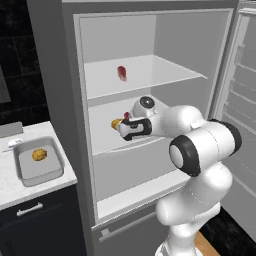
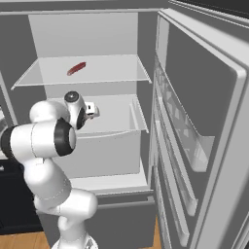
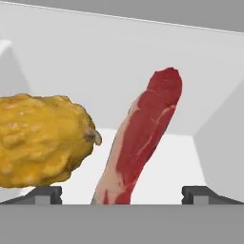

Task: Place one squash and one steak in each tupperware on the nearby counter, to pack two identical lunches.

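The hand [image 3: 122,195] is inside the open fridge [image 1: 70,100], over the middle shelf [image 1: 107,140], its two dark fingertips [image 3: 44,194] spread wide with nothing between them. Just ahead of it lies a lumpy, warty yellow-orange squash [image 3: 40,140] on the left, and right beside it a long flat steak [image 3: 143,138], deep red with a pale pink fatty edge, stretching away toward the back wall. The two are close together; I can't tell whether they touch. On the smooth white upper shelf [image 1: 160,75] lies a second steak [image 1: 121,73], alone. Off to the left, on the white veined desk [image 1: 10,192], sits a shallow grey tupperware [image 1: 50,172] with rounded corners, and a second squash [image 1: 39,155] rests in it. The fridge door [image 2: 204,121] stands open on the right, its bins ribbed and pale.
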Controlling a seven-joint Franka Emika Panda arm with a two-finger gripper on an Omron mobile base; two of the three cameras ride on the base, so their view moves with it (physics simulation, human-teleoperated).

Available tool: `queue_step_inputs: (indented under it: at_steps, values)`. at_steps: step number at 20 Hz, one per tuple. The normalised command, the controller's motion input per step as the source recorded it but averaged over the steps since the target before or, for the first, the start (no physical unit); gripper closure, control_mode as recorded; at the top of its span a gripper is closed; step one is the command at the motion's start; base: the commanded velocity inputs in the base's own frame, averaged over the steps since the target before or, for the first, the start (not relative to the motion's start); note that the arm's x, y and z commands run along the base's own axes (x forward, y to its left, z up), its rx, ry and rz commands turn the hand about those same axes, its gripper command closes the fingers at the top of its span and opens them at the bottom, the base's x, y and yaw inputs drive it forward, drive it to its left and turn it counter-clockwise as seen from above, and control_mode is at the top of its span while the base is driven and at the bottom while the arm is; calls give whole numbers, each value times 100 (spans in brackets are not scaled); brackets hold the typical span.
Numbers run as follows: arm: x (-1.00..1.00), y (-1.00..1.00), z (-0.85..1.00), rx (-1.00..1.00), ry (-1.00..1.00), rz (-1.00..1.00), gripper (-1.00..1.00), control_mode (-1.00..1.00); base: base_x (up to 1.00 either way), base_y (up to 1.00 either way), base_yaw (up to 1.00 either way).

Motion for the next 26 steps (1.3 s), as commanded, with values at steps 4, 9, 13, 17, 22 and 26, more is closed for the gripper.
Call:
queue_step_inputs:
  at_steps: [4,9,13,17,22,26]
  values:
    - [45,11,-31,0,0,-3,-100,-100,0,0,0]
    - [43,8,-29,0,0,-2,-100,-100,0,0,0]
    - [26,3,-36,0,6,-3,-100,-100,0,0,0]
    - [0,0,-59,0,18,-4,-100,-100,0,0,0]
    - [-52,-14,-44,0,12,-10,-100,-100,0,0,0]
    - [-54,-20,-6,2,1,-12,-100,-100,0,0,0]
